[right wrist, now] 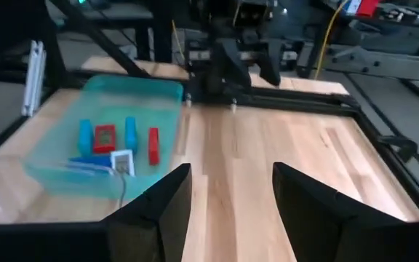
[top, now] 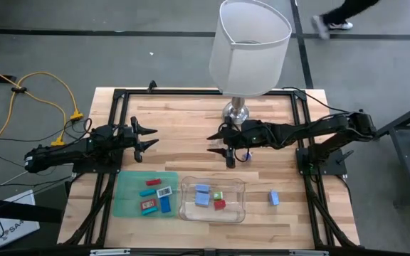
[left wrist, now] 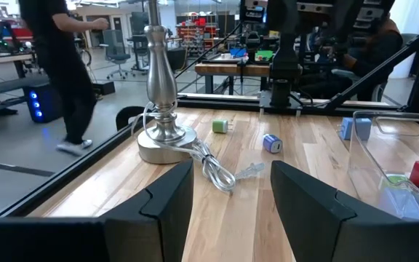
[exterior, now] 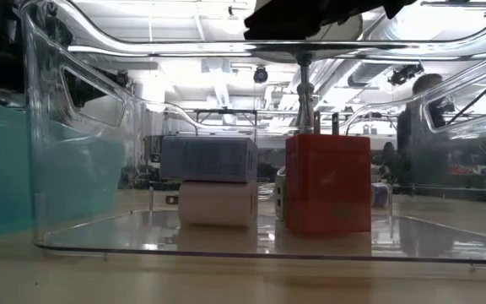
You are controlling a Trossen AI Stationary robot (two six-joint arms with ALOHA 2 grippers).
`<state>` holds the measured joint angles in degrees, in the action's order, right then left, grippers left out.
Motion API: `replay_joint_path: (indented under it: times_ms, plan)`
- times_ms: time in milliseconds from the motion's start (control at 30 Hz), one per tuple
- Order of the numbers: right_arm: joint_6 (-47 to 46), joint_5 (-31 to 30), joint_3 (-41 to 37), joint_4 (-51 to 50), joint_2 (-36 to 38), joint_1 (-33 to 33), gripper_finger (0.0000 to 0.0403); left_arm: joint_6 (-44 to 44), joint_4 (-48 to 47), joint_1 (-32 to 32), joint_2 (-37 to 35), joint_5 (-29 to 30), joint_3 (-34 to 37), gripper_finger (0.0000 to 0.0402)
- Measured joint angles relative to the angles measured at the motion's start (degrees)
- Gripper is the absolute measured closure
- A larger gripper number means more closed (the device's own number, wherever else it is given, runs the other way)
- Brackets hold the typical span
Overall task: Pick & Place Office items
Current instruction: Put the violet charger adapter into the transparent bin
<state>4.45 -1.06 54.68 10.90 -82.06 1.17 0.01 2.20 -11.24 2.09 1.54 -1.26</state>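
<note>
Clear tray (top: 188, 210) at 6 o'clock of the bench (top: 191, 124) holds blue, green and red items (top: 211, 198); more lie in the teal bin at 7. Both jaws stand spread, empty: left gripper (top: 146, 138) at 9, right gripper (top: 221, 144) at centre.

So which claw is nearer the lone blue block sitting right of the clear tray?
Right. The right claw hangs near the lamp base, above-left of the blue block; the left claw sits far across the table.
</note>
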Motion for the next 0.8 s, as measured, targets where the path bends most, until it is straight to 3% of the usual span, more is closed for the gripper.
replay_joint_path:
  times_ms: [167,333,433,633,800]
  plan:
    - [-0.7,4.2,0.0,1.5,0.0,0.0,0.0223,0.0,0.0,0.0,0.0,0.0,0.0,0.0224]
    - [0.3,4.2,0.4,0.1,0.0,0.1,0.0223,0.0,0.0,0.0,0.0,0.0,0.0,0.0224]
    - [0.1,1.9,3.1,-7.6,0.8,0.1,0.0223,0.0,0.0,0.0,0.0,0.0,0.0,0.0224]
    - [1.8,-9.7,11.2,-28.0,0.9,1.0,0.0223,0.0,0.0,0.0,0.0,0.0,0.0,0.0224]
    - [3.1,-10.6,12.3,-36.7,1.0,1.2,0.0223,0.0,0.0,0.0,0.0,0.0,0.0,0.0224]
